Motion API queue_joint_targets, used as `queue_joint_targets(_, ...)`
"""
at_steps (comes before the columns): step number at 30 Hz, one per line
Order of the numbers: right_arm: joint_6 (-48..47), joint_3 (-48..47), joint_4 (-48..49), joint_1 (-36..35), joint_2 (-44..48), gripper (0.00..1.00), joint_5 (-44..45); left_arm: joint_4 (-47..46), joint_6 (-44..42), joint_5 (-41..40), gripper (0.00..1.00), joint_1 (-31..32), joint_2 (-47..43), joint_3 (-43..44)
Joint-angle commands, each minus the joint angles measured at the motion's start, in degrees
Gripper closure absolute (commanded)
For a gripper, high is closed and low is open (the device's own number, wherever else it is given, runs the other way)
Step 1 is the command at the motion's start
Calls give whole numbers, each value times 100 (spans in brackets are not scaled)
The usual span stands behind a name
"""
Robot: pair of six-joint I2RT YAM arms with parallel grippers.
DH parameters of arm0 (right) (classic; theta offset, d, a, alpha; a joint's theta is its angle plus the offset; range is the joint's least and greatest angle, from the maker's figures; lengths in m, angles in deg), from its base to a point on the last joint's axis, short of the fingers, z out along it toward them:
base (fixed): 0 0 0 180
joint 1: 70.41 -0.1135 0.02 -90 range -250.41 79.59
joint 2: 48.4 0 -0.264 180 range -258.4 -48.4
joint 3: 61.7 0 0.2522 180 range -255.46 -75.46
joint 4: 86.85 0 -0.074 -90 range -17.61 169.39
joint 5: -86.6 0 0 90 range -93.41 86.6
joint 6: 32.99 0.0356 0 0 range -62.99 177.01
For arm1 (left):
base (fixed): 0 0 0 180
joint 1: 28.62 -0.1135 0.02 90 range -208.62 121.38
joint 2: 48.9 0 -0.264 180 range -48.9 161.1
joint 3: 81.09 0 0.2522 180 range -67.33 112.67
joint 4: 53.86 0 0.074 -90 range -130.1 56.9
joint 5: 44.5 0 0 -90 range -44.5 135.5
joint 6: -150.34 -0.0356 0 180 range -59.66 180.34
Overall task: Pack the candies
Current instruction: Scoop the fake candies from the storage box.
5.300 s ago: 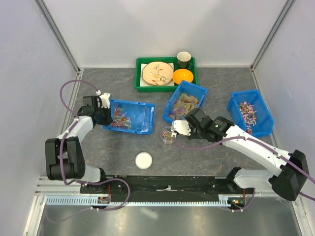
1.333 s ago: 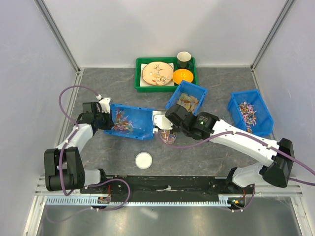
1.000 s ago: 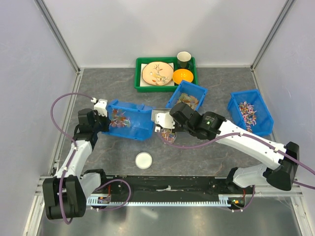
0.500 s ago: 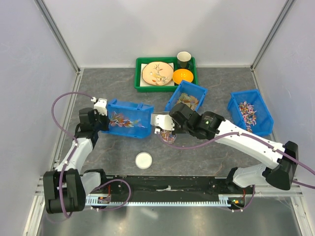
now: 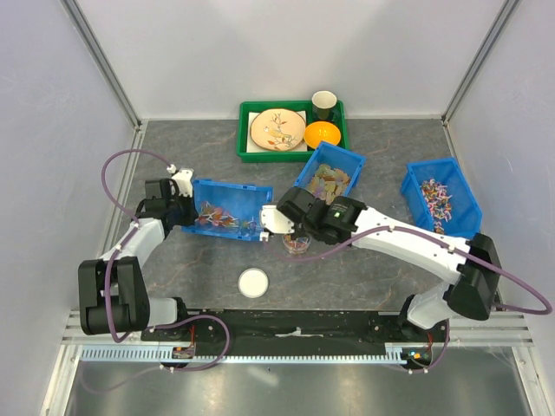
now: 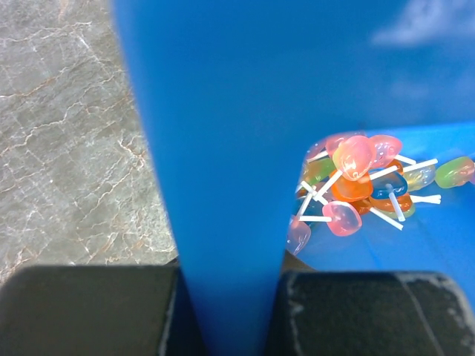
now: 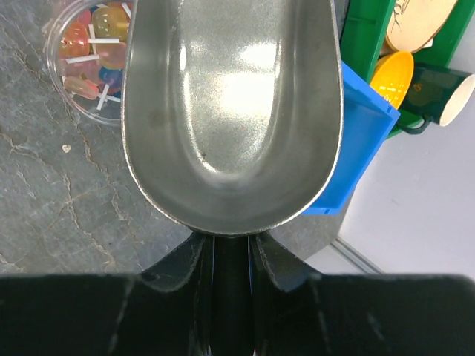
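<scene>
The right tool [image 5: 267,222], clamping the empty scoop [image 7: 231,111], has swung toward the candies [image 5: 217,217] bin [image 5: 227,206], whose wall the left tool [image 5: 178,208] grips; scooping looks next.

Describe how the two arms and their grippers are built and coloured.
Both arms have white link shells with chunky black joint housings and black bases bolted to a black rail. A purple cable loops loosely along each arm. The left gripper has a black body with a small white block on top; the right gripper is black as well. In the wrist views the fingers look matte black.
</scene>
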Motion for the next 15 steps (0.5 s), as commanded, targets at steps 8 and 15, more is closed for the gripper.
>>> queue_joint_targets(8,-465,-1097,343,-421,-1332,100,1094,-27,93,-1,98,-10,43,322)
queue_joint_targets(15,-860,-1906,299,-430,-2282,100,1604,-53,66,-142,98,-10,52,313)
